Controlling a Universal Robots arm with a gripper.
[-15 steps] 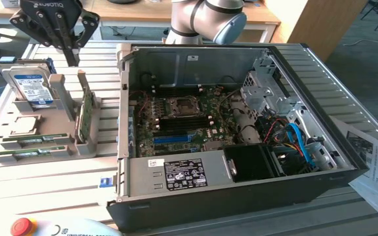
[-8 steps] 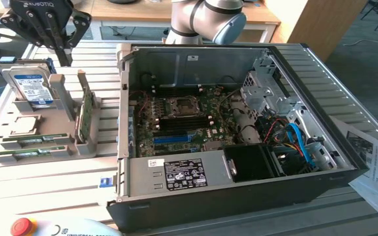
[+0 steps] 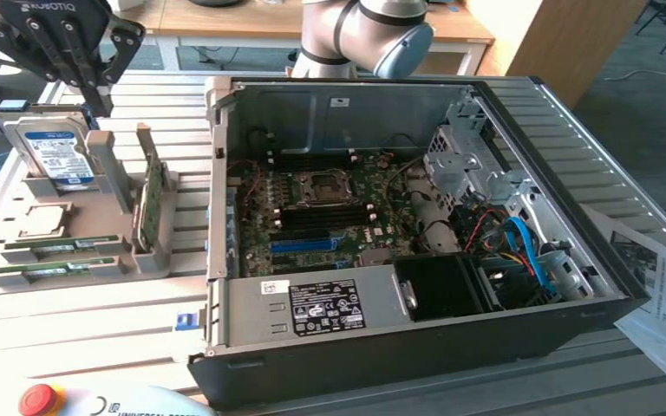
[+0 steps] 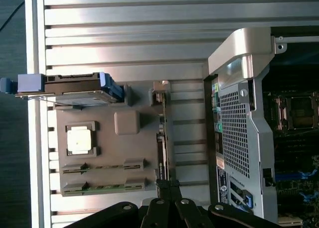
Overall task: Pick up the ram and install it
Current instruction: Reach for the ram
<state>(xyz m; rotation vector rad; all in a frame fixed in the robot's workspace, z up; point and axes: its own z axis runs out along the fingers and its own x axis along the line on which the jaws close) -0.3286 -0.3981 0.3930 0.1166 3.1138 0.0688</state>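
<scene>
Seated in a groove of the gray holder (image 3: 148,260) (image 4: 107,149), at nine o'clock from the open computer case (image 3: 426,347) (image 4: 239,128) in the exterior view: the ram (image 3: 62,246) (image 4: 107,167). Long axis running roughly nine to three o'clock there, with the three o'clock end aimed at the case and tipped slightly toward two. Just beside it at six o'clock, and parallel: a second ram (image 3: 53,270) (image 4: 107,187). At twelve o'clock from the ram, a square processor chip (image 3: 38,223) (image 4: 79,140). Farther toward twelve, a hard drive (image 3: 55,152) (image 4: 75,86) standing upright. At three o'clock from both sticks, between them and the case, a larger green card (image 3: 148,204) (image 4: 160,148) on edge, its long axis crossing theirs at about twelve to six.

Claw (image 3: 97,104) (image 4: 169,187) pinched fully shut, jaws pressed together, gripping nothing. Hanging at eleven o'clock in the exterior view, above the hard-drive end of the holder and well apart from the ram. Through the wrist camera, seen in line with the green card, both sticks near.

Inside the case, a motherboard (image 3: 322,217) with a blue slot (image 3: 310,245) toward its six o'clock edge. Under everything, a slatted table (image 3: 79,321).
</scene>
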